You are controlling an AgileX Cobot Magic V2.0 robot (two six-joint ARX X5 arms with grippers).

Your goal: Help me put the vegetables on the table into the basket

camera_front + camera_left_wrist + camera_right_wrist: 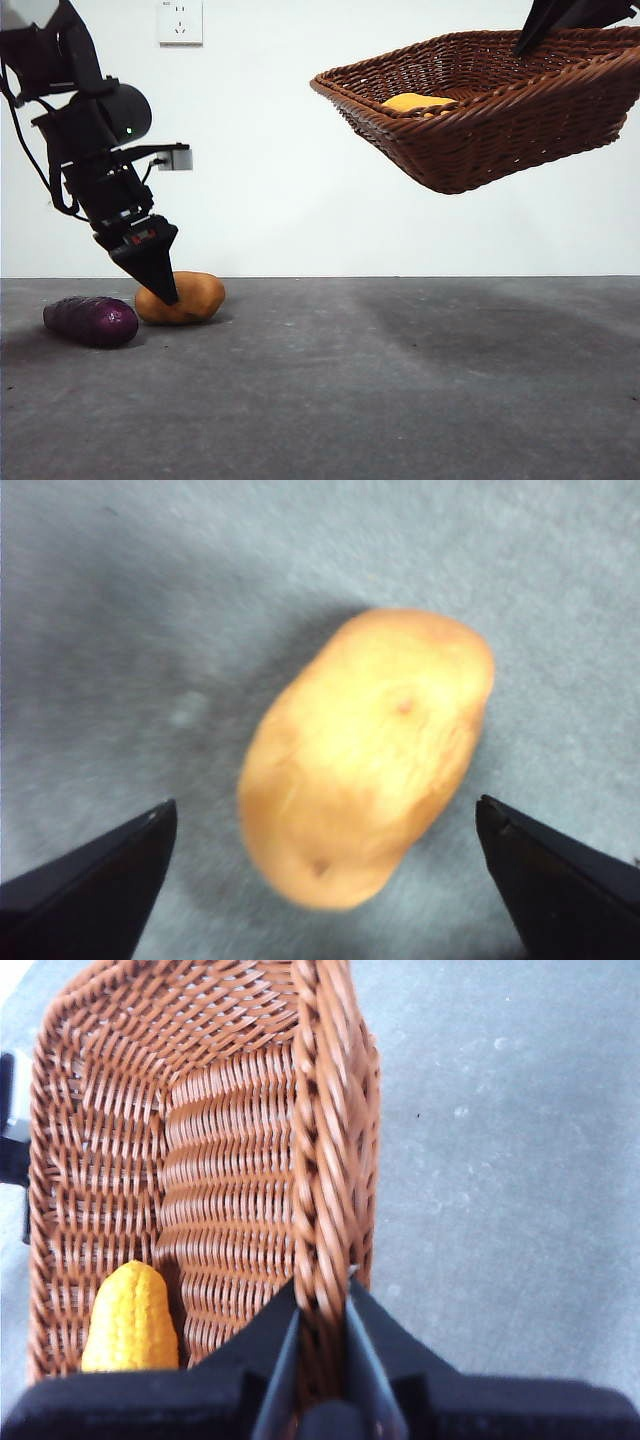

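Potato (365, 755) between open left hand (320, 880) jaws.

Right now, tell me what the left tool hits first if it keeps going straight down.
Most likely the potato: it lies on the table between the open left tool, directly ahead.

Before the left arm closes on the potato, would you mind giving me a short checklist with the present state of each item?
1. Left gripper open: ok, its jaws stand wide apart.
2. Potato between the jaws: ok in the left wrist view, roughly centred and lying on the table.
3. Jaws low enough to grip: cannot tell; the front view shows the tip at the potato.
4. Purple sweet potato out of the way: ok, it lies apart beside the potato.
5. Basket held: ok, the right gripper is clamped on its rim, aloft and tilted.
6. Corn cob in the basket: ok.
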